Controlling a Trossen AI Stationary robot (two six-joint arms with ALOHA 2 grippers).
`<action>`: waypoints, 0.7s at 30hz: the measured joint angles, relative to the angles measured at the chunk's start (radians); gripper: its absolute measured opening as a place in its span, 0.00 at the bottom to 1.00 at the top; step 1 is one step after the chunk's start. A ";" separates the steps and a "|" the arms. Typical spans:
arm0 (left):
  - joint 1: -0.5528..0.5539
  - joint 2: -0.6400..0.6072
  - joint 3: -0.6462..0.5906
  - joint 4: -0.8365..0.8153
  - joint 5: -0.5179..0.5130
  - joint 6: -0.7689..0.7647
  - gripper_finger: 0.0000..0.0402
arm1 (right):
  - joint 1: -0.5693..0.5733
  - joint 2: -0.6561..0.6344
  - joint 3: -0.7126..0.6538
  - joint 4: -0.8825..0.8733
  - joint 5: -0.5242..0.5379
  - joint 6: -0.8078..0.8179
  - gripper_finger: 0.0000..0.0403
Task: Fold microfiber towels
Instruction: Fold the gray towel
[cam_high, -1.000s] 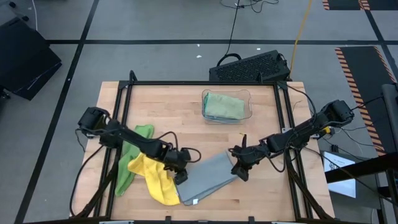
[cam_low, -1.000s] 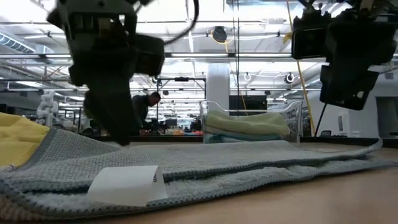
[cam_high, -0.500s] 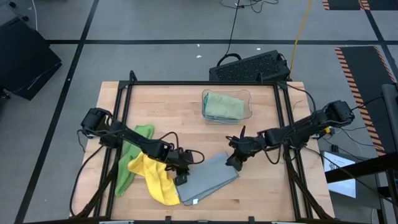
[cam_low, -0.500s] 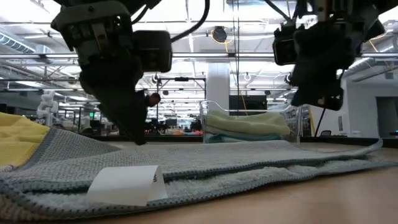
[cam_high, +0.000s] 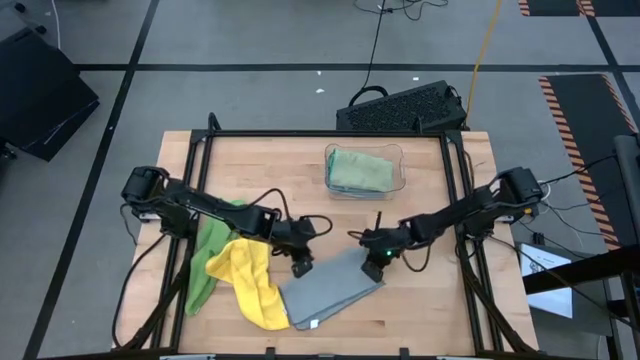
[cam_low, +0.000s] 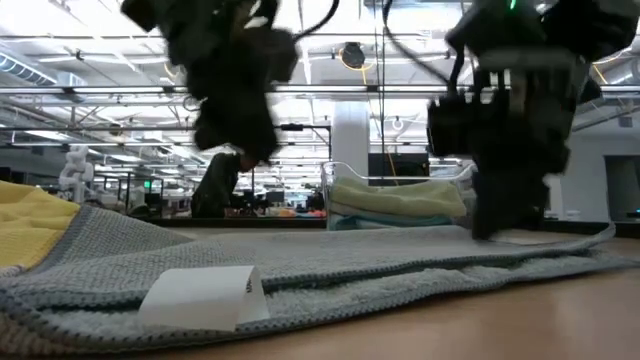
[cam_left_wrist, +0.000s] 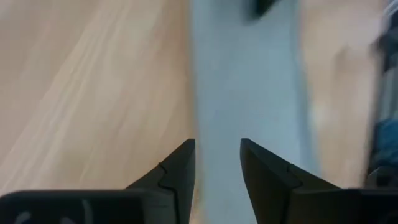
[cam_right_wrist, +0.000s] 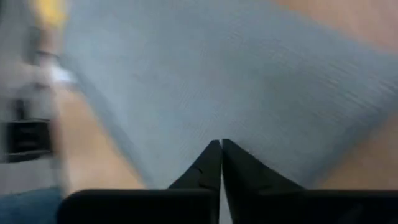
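Note:
A grey microfiber towel (cam_high: 330, 290), folded, lies flat on the wooden table near its front edge, with a white label (cam_low: 200, 297) at its near corner. A yellow towel (cam_high: 250, 285) and a bright green towel (cam_high: 205, 255) lie crumpled to its left. My left gripper (cam_high: 300, 263) hangs open above the grey towel's far left edge (cam_left_wrist: 217, 155), with nothing between its fingers. My right gripper (cam_high: 374, 263) is shut, its tips down on the grey towel's far right part (cam_right_wrist: 221, 144). My right gripper touches the grey towel near its far right corner (cam_right_wrist: 233, 124) with its shut fingertips. The fingers slant down from the table's right side. Whether any cloth is caught between them, I cannot tell. The towel lies flat on the table.
A clear plastic bin (cam_high: 363, 170) with folded green towels stands at the far middle of the table. A black case (cam_high: 400, 108) lies beyond the table's far edge. Bare wood shows on the far left and at the right of the grey towel.
My left gripper has risen off the grey towel and drifted a little toward the far edge. My right gripper has moved toward the table's left and come down onto the towel's far right part. The towel has kept its place.

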 joint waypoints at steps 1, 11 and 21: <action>0.002 0.002 0.015 0.015 -0.009 -0.002 0.32 | -0.003 0.009 -0.001 -0.033 -0.003 0.001 0.01; -0.007 0.002 0.035 0.000 -0.043 -0.047 0.32 | -0.025 -0.096 0.003 -0.501 0.016 -0.026 0.01; -0.084 0.002 0.035 -0.022 -0.104 -0.102 0.32 | -0.043 -0.326 -0.002 -0.660 0.115 -0.016 0.00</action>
